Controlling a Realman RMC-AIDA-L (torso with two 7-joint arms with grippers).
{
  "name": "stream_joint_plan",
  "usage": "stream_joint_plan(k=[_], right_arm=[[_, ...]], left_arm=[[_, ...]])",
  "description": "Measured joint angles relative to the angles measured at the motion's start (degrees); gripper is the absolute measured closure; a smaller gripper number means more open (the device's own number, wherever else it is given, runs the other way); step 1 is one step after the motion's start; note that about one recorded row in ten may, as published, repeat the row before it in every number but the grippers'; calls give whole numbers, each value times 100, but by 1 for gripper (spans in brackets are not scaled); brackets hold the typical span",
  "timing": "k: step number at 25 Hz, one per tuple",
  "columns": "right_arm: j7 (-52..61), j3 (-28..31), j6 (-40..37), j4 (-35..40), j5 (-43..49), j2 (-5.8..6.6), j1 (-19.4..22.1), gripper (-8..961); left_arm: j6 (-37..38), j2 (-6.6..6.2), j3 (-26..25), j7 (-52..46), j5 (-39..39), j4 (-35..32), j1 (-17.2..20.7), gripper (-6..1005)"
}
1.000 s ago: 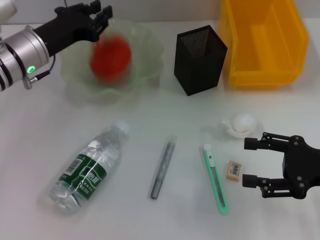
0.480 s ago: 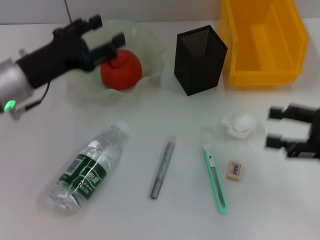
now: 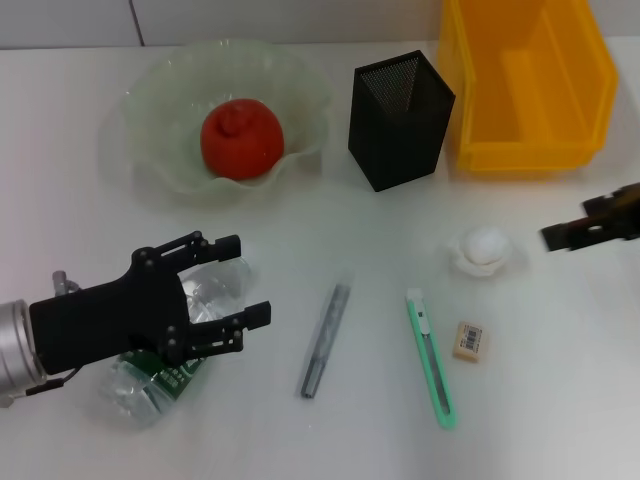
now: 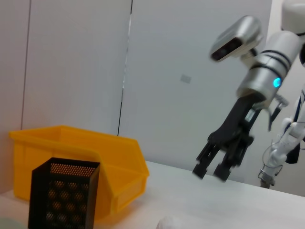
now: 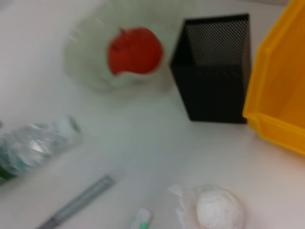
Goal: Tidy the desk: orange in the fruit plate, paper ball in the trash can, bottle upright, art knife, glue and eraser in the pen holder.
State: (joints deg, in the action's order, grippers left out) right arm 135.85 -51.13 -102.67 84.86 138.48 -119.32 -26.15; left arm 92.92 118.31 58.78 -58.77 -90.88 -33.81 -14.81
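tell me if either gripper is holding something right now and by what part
Nothing is held. The left gripper hangs open over the lying bottle; the right gripper is open in the air.

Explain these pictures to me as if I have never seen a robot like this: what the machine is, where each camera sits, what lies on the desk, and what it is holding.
This is a two-armed robot tidying a white desk. The head view looks down from its head; the other two come from cameras on its wrists.

The left end effector, open, hovers over a lying water bottle. The right end effector sits at the desk's right edge, open in the left wrist view. Neither holds anything.

On the desk: an orange in a glass fruit plate, a black mesh pen holder, a yellow bin, a paper ball, a grey glue stick, a green art knife and an eraser.
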Motion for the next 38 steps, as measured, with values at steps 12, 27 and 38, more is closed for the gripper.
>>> stream_joint_plan(k=[12,27,38], right_arm=[[776,-2113,1772,-1159,686,2,-571,166],[905,-2553,2378,-1780,904,1,-884,250],[774,-929,2433,449,898,72,-570,400]], left_arm=[[31,-2,-7,-35,-16,25,21,165],[-8,-1,-48,2,14,25,30,167],[36,-1,-88,6,19,-7,30,168]])
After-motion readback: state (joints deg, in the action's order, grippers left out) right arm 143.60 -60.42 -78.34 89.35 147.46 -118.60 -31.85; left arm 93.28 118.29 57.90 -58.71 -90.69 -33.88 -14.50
